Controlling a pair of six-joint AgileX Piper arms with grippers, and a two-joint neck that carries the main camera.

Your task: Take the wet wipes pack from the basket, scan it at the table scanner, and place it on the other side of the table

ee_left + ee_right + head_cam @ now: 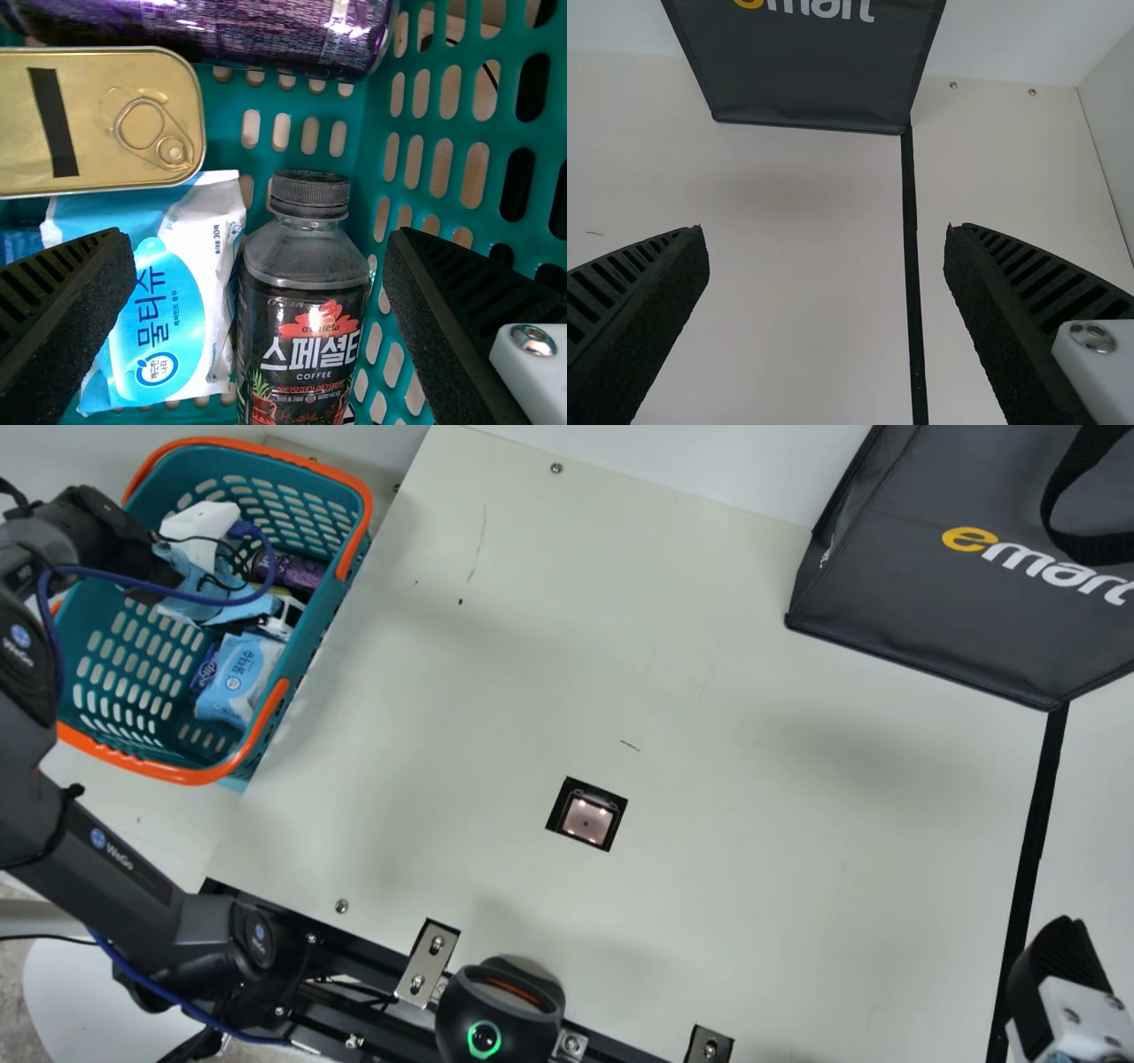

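"Your left end effector (261,243), is it holding something?"

"No, its two fingers are wide apart. Wet wipes pack (164,323) is inside the basket (186,777)."

"So, what is done?"

"No step, I think. For me remain taking, scanning at table scanner (586,821), and placing across the table (753,824)."

Bag (912,611): there it is, dark, at your main view's upper right.
Black strip (1034,828): running along the table from the bag's corner.
Purple can (257,34): lying on its side, look.
Gold tin (93,97): pull ring showing, just beside it.
Coffee bottle (301,328): dark cap on.
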